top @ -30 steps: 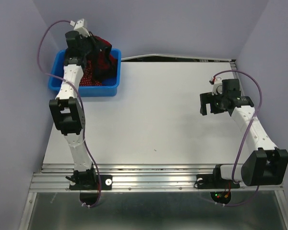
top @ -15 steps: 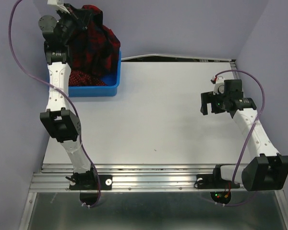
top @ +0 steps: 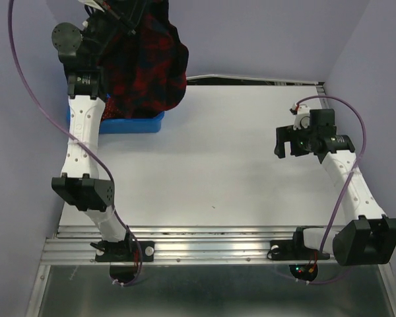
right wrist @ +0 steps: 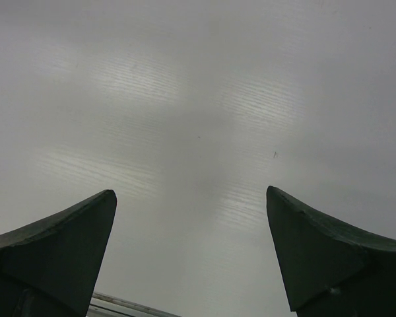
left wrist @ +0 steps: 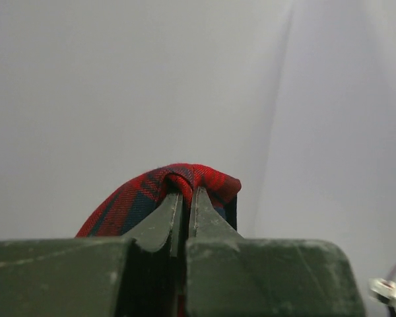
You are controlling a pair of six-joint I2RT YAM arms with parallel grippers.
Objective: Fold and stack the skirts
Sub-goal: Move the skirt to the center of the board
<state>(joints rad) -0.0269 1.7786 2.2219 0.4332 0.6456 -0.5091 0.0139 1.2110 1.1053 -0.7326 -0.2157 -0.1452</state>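
Top view: bin (top: 137, 123) at far left of table (top: 218, 165), its contents partly hidden behind plaid skirt (top: 152, 66), which hangs above it from left gripper (top: 122, 10). Right gripper (top: 282, 142) is well apart.
Left wrist: fingers clenched on a skirt fold.
Right wrist: jaws spread wide above table.

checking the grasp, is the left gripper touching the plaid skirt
Touching. The left wrist view shows the left gripper shut on a fold of the plaid skirt, with the cloth pinched between its fingers and bulging over their tips.

White arm links (top: 84, 135), black joints (top: 86, 193), purple cables (top: 333, 99), dark green tool fingers (right wrist: 53, 244).
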